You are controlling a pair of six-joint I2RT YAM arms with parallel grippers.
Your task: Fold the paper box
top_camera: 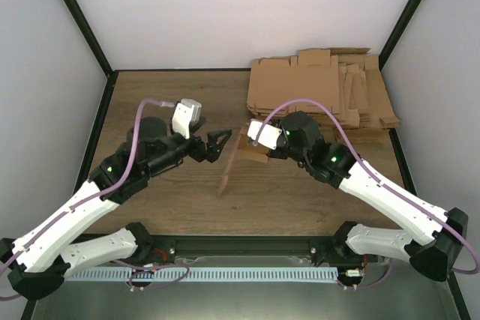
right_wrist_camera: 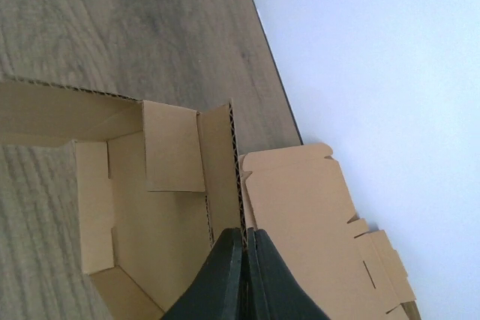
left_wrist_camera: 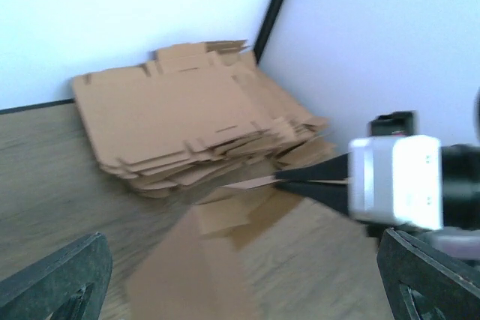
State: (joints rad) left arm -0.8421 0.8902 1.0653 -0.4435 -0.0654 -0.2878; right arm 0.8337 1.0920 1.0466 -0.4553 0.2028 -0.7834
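Note:
The paper box (top_camera: 231, 166) is a partly folded brown cardboard piece held tilted in the air over the table's middle. My right gripper (top_camera: 251, 145) is shut on its upright corrugated wall; in the right wrist view the fingers (right_wrist_camera: 244, 234) pinch that wall's edge, with the box's open inside (right_wrist_camera: 150, 207) to their left. My left gripper (top_camera: 219, 145) is open and empty, just left of the box. In the left wrist view (left_wrist_camera: 240, 260) the box (left_wrist_camera: 202, 252) lies between the wide-open fingers, and the right gripper's black fingers (left_wrist_camera: 307, 177) pinch a flap.
A pile of flat brown cardboard blanks (top_camera: 322, 88) lies at the back right corner, also seen in the left wrist view (left_wrist_camera: 187, 118) and the right wrist view (right_wrist_camera: 307, 207). White walls with black frame posts (top_camera: 79, 20) close in the wooden table (top_camera: 165, 200).

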